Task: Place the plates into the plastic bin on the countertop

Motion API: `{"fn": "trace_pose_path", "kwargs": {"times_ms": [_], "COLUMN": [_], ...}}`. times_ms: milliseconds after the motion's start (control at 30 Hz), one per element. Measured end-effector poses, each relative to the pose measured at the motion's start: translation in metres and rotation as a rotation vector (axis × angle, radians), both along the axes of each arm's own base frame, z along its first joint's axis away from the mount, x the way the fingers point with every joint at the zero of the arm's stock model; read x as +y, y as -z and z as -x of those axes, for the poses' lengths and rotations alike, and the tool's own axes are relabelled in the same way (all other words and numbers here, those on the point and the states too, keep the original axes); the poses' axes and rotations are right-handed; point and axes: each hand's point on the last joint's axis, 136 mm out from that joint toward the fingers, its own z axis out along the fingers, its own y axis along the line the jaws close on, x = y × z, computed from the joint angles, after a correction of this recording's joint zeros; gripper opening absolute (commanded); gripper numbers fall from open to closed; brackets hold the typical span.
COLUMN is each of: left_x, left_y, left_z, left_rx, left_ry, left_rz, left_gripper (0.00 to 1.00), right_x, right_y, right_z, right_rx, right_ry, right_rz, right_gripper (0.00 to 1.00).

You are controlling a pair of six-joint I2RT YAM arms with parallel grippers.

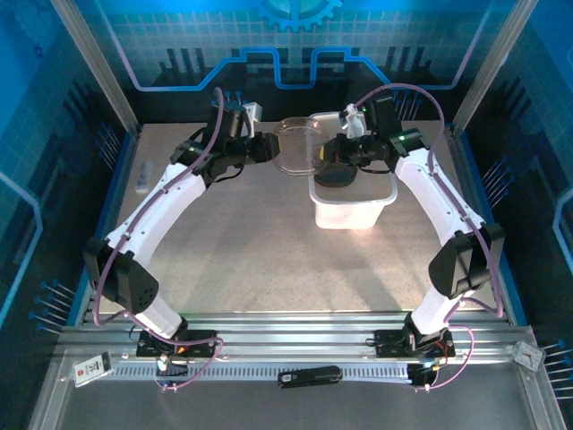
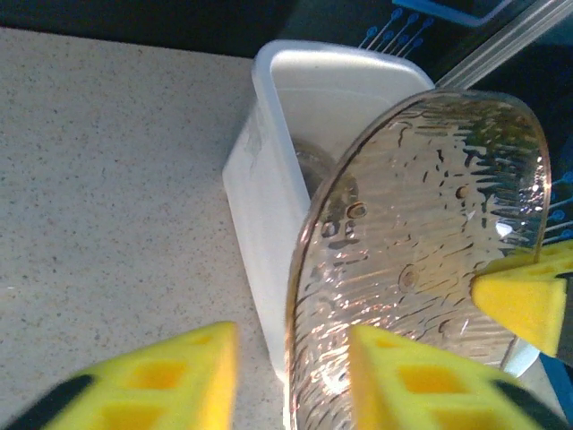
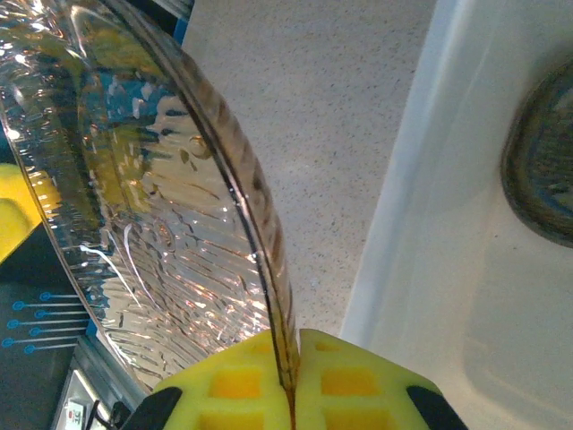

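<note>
Right end effector [image 3: 291,385] clamped tight on the rim of a clear plate [image 3: 152,179], which stands on edge between both end effectors. Left end effector [image 2: 286,376] has its pads parted, with the plate's other rim between them. Plastic bin [image 3: 466,269] sits just below the right end effector on the surface [image 3: 313,134], with a darker plate [image 3: 546,161] inside it.

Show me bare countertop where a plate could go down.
Bare countertop spreads in front and left of the plastic bin. Crowded at the back: left gripper, plate and right gripper bunch by the bin's far corner.
</note>
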Motion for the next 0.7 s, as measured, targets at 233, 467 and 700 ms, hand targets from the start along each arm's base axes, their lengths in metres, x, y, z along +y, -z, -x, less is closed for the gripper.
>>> {"fn": "trace_pose_path", "kwargs": {"times_ms": [233,467,700], "left_x": [0.020,0.064,0.092], "left_y": [-0.017,-0.013,0.013], "left_z": [-0.012,-0.026,-0.030], "left_rx": [-0.049,-0.033,0.021], "left_ry": [-0.045,-0.134,-0.187], "left_rz": [-0.007,-0.027,-0.053], "left_gripper": [0.59,0.59,0.60], "right_x": [-0.044,-0.106,-0.129], "right_y": [0.005,0.022,0.066], "right_z": [-0.016,-0.029,-0.047], "right_rx": [0.004,0.039,0.125], "right_ry": [0.090,0.201,0.214], "right_rz": [0.028,0.115,0.224], "right_gripper": [0.01,0.01,0.01]}}
